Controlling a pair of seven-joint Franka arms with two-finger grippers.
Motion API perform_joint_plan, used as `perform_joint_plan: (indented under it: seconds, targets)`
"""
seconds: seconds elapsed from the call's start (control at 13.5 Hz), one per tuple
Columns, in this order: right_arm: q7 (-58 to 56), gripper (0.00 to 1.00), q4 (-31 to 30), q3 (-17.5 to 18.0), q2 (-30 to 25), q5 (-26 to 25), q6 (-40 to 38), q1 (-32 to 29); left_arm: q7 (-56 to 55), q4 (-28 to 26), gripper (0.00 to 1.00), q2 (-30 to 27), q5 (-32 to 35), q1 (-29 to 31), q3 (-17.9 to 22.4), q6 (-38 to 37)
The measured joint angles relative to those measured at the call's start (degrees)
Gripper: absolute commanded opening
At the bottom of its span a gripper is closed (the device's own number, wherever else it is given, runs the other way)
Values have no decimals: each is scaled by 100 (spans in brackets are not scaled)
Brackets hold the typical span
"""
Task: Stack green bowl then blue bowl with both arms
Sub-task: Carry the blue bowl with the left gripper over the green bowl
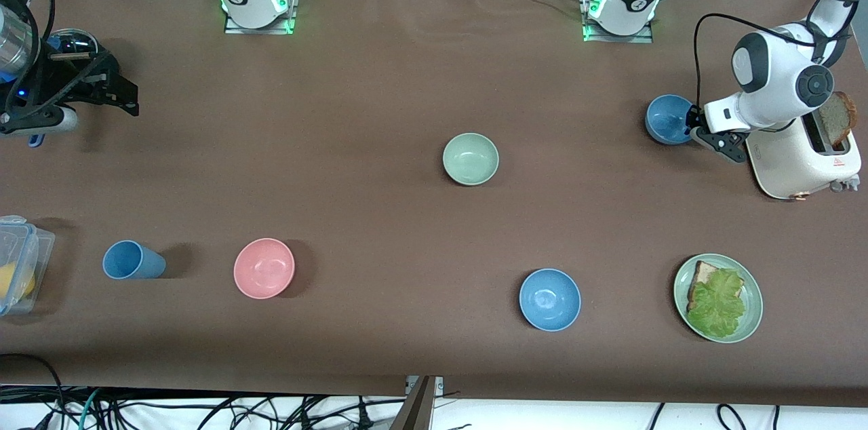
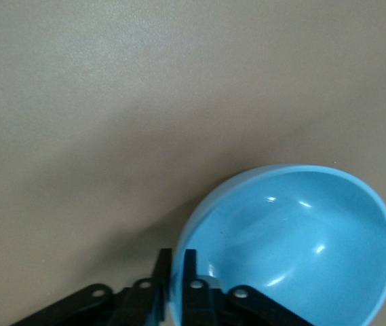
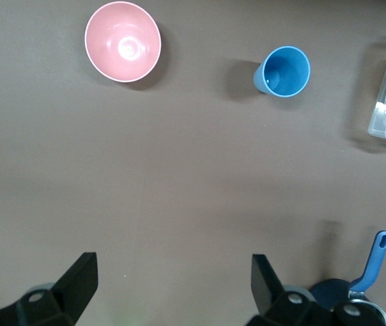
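The green bowl (image 1: 470, 158) sits upright and empty near the middle of the table. My left gripper (image 1: 694, 126) is shut on the rim of a blue bowl (image 1: 666, 119) next to the toaster, toward the left arm's end. In the left wrist view its fingers (image 2: 191, 261) pinch the blue bowl's (image 2: 294, 238) wall, one inside and one outside. A second blue bowl (image 1: 550, 299) sits nearer the front camera than the green bowl. My right gripper (image 1: 119, 94) is open and empty over the right arm's end of the table, and also shows in its wrist view (image 3: 174, 265).
A pink bowl (image 1: 264, 268) and a blue cup (image 1: 132, 260) stand toward the right arm's end, with a clear plastic box (image 1: 17, 264) at the table's edge. A toaster (image 1: 807, 152) holds bread. A green plate (image 1: 753, 311) carries bread and lettuce.
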Motion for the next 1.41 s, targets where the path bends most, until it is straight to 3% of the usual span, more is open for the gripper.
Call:
perform_joint_plan:
  seconds: [0.22,0.37,0.59,0.74,0.96,1.19,1.41]
  targets:
    - [0,100,0,5,7,0,0,0,147,59,0,5,-2,0,-7,-3]
    - [0,100,0,8,11,1,1,0,265,394,0,4,-284,3,-169,-497]
    - [0,100,1,12,13,1,3,1,68,1816,0,8,-880,-70,-989,-2286]
    - [0,100,1,13,17,1,3,1,-787,2624,0,63,-926,-272,-1472,-2913]
    - [0,100,1,14,22,1,3,2,-2847,3181,0,221,-935,-969,-1974,-3089]
    - [0,100,1,15,23,2,3,2,-4728,3571,0,562,-952,-1989,-2079,-3087]
    - [0,100,3,15,23,2,2,2,-5791,3628,0,910,-1005,-2637,-2078,-2670]
